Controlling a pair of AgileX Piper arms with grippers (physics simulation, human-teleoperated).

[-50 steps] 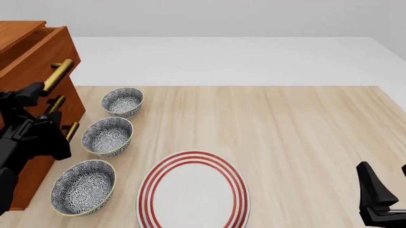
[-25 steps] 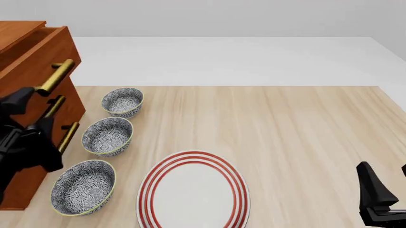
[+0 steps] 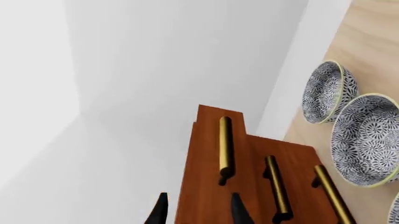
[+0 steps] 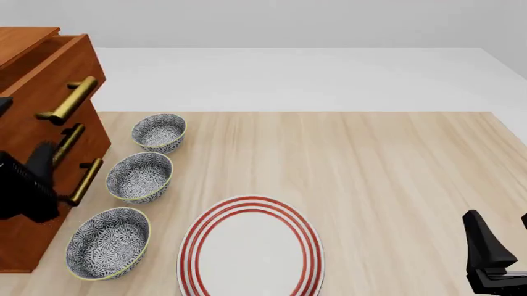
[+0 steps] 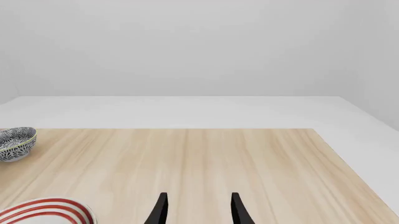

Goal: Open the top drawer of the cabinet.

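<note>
While the left end effector (image 3: 198, 212) hangs with its fingers parted and nothing between them, just off the front of the tall reddish-brown wooden cabinet (image 4: 33, 185) at the worktop's left edge, the job looks close to done. The top drawer (image 4: 51, 74), the uppermost wide wooden box, stands proud of the two lower fronts, its brass bar handle (image 4: 69, 100) free of any grip. How far out it needs to come I cannot judge, so the risk is calling it finished too soon.

Trouble could come from a return reach. From the left wrist camera the fingertips straddle the cabinet's corner, not the handle (image 3: 225, 145), so a straight push would strike wood and nudge the drawer shut. The lower brass handles sit close below; a low approach could catch the wrong one.

Three patterned black-and-white bowls (image 4: 140, 177) sit in a row just beside the cabinet, and a swinging left arm could clip them. A red-ringed white plate (image 4: 252, 250) lies at the near edge. The right end effector (image 5: 198, 210) rests spread and empty, well apart at the near right corner.
</note>
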